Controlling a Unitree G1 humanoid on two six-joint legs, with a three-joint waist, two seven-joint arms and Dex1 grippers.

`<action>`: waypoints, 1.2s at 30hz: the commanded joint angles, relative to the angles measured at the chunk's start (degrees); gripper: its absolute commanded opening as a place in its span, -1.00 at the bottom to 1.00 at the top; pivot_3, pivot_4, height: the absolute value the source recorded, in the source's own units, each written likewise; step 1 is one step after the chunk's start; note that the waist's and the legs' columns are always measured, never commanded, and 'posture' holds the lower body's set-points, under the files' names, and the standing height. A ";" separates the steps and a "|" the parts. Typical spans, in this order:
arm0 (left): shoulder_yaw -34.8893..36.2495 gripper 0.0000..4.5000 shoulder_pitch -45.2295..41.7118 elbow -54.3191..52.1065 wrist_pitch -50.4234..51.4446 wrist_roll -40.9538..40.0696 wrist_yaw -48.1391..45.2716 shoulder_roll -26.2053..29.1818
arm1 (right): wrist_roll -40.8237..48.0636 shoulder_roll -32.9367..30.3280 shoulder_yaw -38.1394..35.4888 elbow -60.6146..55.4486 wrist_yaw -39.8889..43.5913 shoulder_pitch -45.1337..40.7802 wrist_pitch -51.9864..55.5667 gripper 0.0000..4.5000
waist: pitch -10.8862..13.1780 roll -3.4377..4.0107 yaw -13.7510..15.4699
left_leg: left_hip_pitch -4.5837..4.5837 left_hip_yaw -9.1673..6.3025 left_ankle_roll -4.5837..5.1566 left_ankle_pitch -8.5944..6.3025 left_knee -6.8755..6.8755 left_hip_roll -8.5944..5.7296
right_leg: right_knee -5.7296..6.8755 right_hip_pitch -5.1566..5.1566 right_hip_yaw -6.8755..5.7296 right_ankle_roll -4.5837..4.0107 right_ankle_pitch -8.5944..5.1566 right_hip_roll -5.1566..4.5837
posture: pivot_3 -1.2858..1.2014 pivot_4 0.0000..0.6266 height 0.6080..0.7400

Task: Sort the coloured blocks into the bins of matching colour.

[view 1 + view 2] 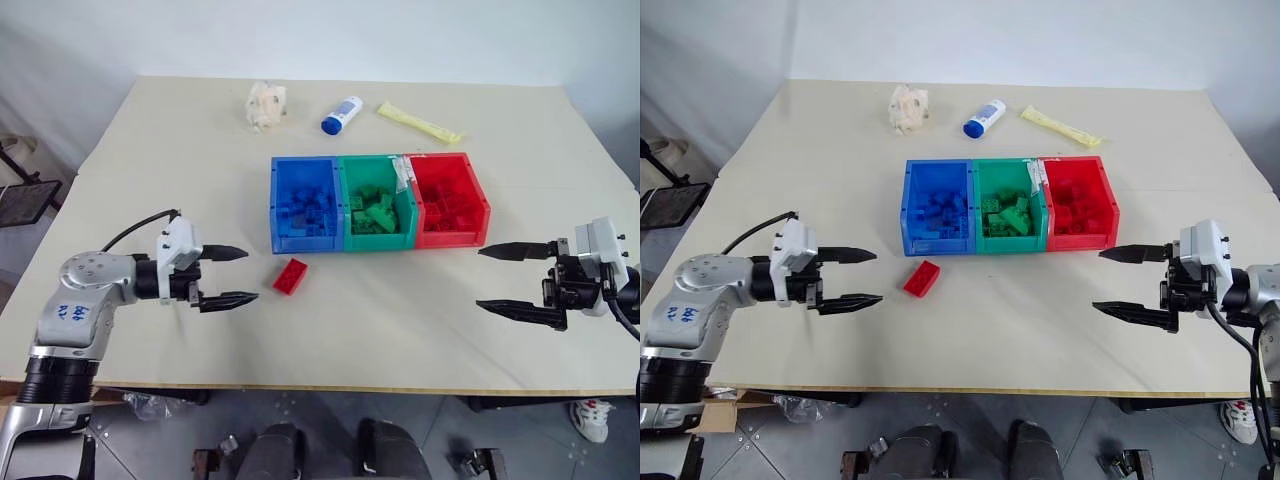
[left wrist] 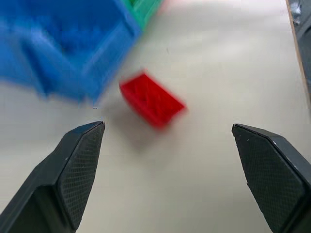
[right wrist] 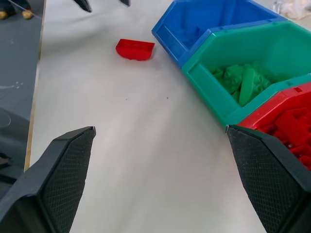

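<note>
One red block point(image 1: 290, 276) lies on the table just in front of the blue bin point(image 1: 303, 205). The green bin point(image 1: 376, 203) and the red bin point(image 1: 452, 200) join it in a row; all three hold blocks of their own colour. My left gripper point(image 1: 232, 276) hovers open to the left of the red block, pointing at it, nothing between its fingers. In the left wrist view the red block point(image 2: 151, 100) lies ahead of the open fingers. My right gripper point(image 1: 515, 280) stands open at the right, in front of the red bin, holding nothing.
At the back of the table lie a crumpled beige wad point(image 1: 265, 104), a white bottle with a blue cap point(image 1: 342, 114) and a yellow packet point(image 1: 418, 122). A clear plastic scrap point(image 1: 402, 172) sits on the wall between the green and red bins.
</note>
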 commanded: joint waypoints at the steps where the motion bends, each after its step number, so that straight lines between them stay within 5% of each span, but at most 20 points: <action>1: 3.64 0.98 4.93 -1.44 -3.12 -1.33 -1.91 1.97 | 1.40 -0.43 -1.05 0.64 2.36 -0.91 -0.54 1.00 | 0.00 0.00 0.05 | 0.00 0.00 0.00 0.00 0.00 -0.01 | 0.01 0.00 0.00 0.00 0.00 -0.01 | 0.03 -0.52 1.00; 10: 4.34 0.98 8.74 -11.26 -0.54 -3.08 4.39 -0.30 | 0.33 -0.44 0.03 2.18 2.34 -2.57 -0.94 1.00 | 0.01 0.03 0.01 | 0.01 -0.05 -0.06 -0.04 -0.01 0.01 | 0.00 -0.01 0.02 -0.01 0.00 -0.12 | 0.03 -0.52 1.00; 21: -7.95 0.98 4.20 -21.65 8.09 11.37 33.57 -14.42 | 0.51 -0.23 -0.70 0.49 0.47 -1.44 -0.76 1.00 | -0.01 0.06 0.14 | 0.00 0.00 -0.05 -0.03 -0.02 0.01 | 0.01 -0.01 0.06 -0.01 0.00 0.01 | 0.03 -0.52 1.00; 35: -15.29 0.98 3.39 -20.02 15.36 14.53 36.55 -17.10 | 0.73 0.45 -0.60 -1.01 -1.40 -0.99 -0.27 1.00 | -0.01 0.07 0.31 | 0.01 0.00 -0.05 -0.03 0.02 0.00 | 0.00 0.00 0.08 -0.01 0.00 0.00 | 0.03 -0.52 1.00; 36: -15.43 0.81 3.07 -19.77 15.32 14.63 36.59 -17.30 | 0.74 0.41 -0.66 -0.98 -1.40 -0.96 -0.28 1.00 | -0.01 0.07 0.31 | 0.01 0.00 -0.05 -0.03 0.02 0.01 | 0.00 0.00 0.09 -0.01 0.00 0.00 | 0.03 -0.52 1.00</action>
